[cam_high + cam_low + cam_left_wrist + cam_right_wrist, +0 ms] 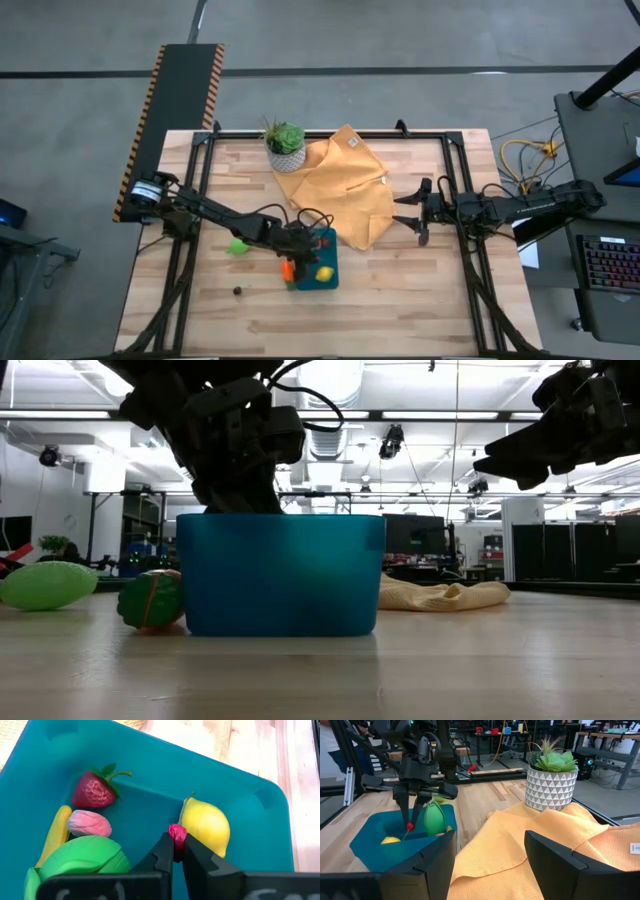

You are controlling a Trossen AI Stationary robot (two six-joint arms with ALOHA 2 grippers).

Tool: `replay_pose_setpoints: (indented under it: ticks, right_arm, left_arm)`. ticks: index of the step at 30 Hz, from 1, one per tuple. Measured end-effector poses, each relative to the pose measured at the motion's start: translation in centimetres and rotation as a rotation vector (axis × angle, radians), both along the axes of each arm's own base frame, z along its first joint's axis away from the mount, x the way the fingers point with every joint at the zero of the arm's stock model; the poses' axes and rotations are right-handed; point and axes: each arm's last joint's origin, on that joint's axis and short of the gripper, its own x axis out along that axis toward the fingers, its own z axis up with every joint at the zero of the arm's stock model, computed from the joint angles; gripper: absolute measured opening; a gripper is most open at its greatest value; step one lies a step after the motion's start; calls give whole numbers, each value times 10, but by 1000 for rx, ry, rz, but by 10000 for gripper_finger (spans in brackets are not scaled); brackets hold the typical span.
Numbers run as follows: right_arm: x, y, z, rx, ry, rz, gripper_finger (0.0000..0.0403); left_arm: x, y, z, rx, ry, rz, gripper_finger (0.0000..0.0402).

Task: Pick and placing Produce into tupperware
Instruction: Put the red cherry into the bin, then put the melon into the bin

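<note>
Your left pincer [178, 851] is down inside the teal tupperware [326, 277], its tips closed on a small red piece [177, 834], which sits just beside the yellow lemon [206, 827]. The lemon's pointed tip faces the tupperware's far wall as the left wrist view shows it. Farther into the tupperware from the pincer lie a green leafy piece [82, 857], a pink piece [89, 824] and a yellow banana-like piece [57, 832] whose long axis runs along the side wall; beyond them the strawberry [94, 791] lies on its side with its green stem toward the lemon. The tupperware rests on the desk [420, 300], its long axis running toward the mustard cloth [345, 185], whose corner it nearly touches.

Against the tupperware's outer wall on the left arm's side sits an orange-and-green piece [150, 600]. Farther that way lies a lime-green oval [48, 585], long axis flat on the desk, and a small dark ball [238, 291] lies well apart.

Beyond the cloth stands the potted plant [286, 146]. Your right pincer [413, 211] hovers open past the cloth's other edge, fingers [427, 865] spread toward the tupperware.
</note>
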Motion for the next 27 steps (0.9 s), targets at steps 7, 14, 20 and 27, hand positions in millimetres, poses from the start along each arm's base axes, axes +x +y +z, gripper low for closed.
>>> replay_pose_setpoints:
  ticks: [7, 14, 20, 27]
  right_arm:
    - [0, 0, 0, 0, 0, 0, 228]
    - [0, 0, 0, 0, 0, 0, 228]
    - [0, 0, 0, 0, 0, 0, 228]
    - [0, 0, 0, 0, 1, 0, 228]
  left_arm:
    - [0, 0, 0, -1, 0, 1, 30]
    - [2, 0, 2, -6, -24, 0, 76]
    - [2, 0, 2, -7, -30, -1, 122]
    - [5, 1, 23, 143, -205, -73, 147]
